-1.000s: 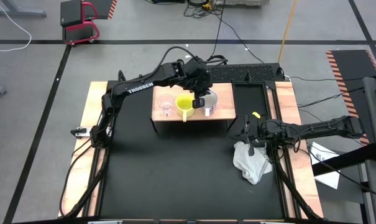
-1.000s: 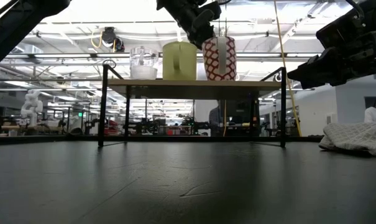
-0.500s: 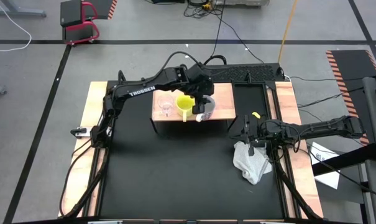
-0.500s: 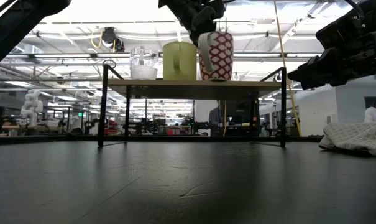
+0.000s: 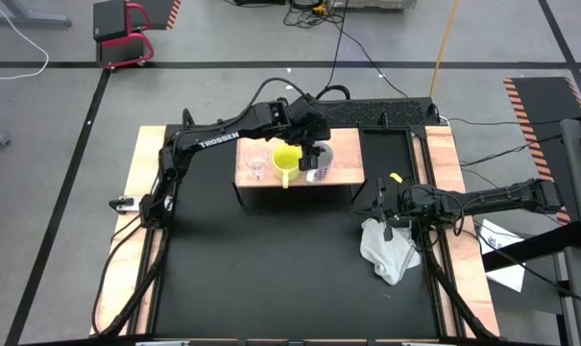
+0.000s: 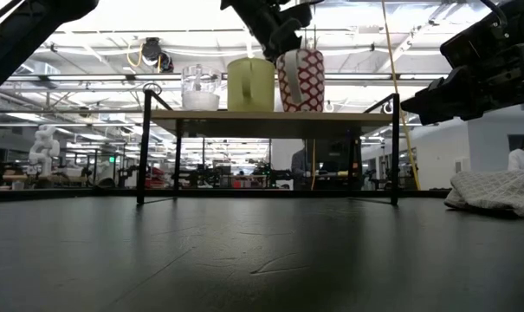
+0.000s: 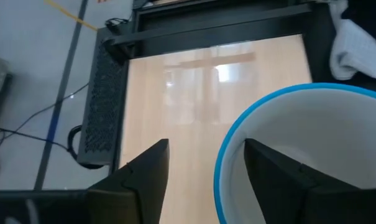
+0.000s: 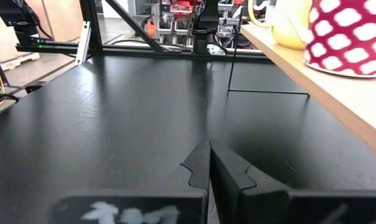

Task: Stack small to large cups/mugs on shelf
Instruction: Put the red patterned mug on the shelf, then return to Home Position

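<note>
The shelf (image 7: 194,118) top is seen as pale, smooth, faintly glossy wood. The table (image 8: 113,118) is matt black. The cloth (image 5: 388,252) is white, soft and crumpled.

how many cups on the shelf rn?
3, in a row on the shelf: clear glass cup at one end, yellow mug in the middle, red-and-white patterned mug at the other end, under the left gripper. None seen elsewhere.
</note>
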You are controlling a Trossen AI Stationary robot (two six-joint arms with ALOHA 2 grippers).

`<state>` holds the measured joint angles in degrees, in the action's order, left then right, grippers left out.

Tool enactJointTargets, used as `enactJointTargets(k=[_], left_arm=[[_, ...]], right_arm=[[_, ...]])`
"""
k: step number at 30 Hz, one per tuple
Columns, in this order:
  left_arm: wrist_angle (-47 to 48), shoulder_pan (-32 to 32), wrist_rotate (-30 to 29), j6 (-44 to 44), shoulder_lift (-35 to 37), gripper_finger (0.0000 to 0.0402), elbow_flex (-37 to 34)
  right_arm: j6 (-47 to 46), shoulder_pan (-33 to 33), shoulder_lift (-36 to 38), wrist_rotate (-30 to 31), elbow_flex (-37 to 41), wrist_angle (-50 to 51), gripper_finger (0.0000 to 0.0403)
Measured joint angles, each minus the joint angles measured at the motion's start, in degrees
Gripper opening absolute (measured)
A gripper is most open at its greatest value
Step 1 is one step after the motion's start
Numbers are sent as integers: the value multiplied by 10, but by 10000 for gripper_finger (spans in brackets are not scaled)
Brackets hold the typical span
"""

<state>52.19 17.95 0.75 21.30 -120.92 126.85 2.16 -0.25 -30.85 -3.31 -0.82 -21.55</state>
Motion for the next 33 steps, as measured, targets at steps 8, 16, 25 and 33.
enactJointTargets(k=[8, 16, 25, 33], left_arm=[[-2, 0, -6, 0, 0, 209, 0], [-2, -1, 9, -6, 0, 210, 1], [-16, -1, 16, -3, 0, 210, 1], [-25, -6, 16, 7, 2, 210, 1]], right_arm=[[-5, 0, 0, 0, 0, 0, 0], [-5, 0, 0, 0, 0, 0, 0], [-5, 0, 0, 0, 0, 4, 0], [-4, 0, 0, 0, 0, 8, 0]])
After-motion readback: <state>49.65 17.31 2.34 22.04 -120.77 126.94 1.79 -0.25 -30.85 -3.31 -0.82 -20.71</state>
